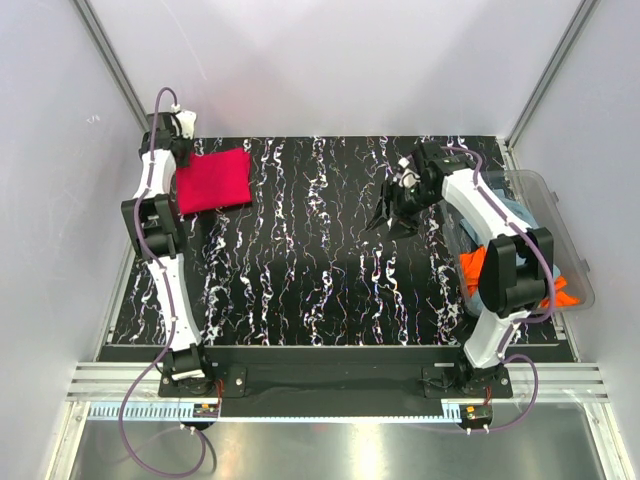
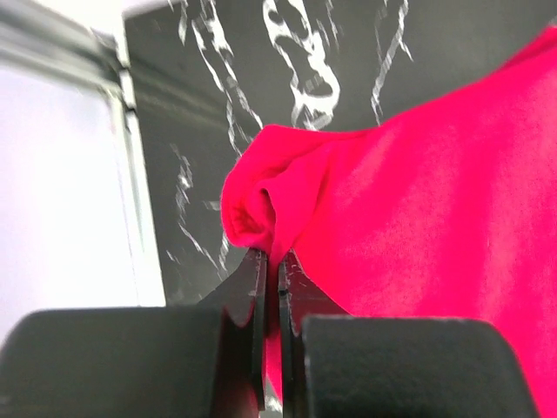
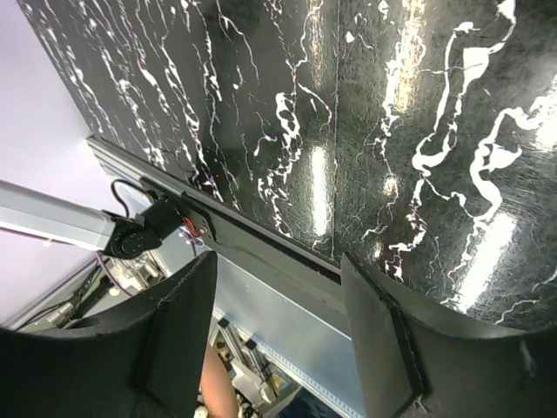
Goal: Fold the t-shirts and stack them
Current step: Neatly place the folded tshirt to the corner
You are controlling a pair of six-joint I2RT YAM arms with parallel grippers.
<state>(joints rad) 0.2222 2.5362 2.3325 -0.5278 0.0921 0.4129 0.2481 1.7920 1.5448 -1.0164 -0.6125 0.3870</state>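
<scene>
A crimson red t-shirt (image 1: 213, 180), folded into a rough rectangle, lies at the far left of the black marbled table. My left gripper (image 1: 181, 152) is at its far left corner, shut on a bunched fold of the red cloth (image 2: 261, 209). An orange t-shirt (image 1: 472, 268) and a grey-blue t-shirt (image 1: 515, 210) lie in the clear plastic tub (image 1: 567, 250) at the right, partly hidden by my right arm. My right gripper (image 1: 397, 210) is open and empty above the table's far middle-right, its fingers (image 3: 187, 322) wide apart.
The marbled mat (image 1: 320, 260) is bordered by a metal rail at its left edge (image 2: 130, 174) and a frame rail at its near edge (image 3: 226, 235). White walls enclose the back and sides.
</scene>
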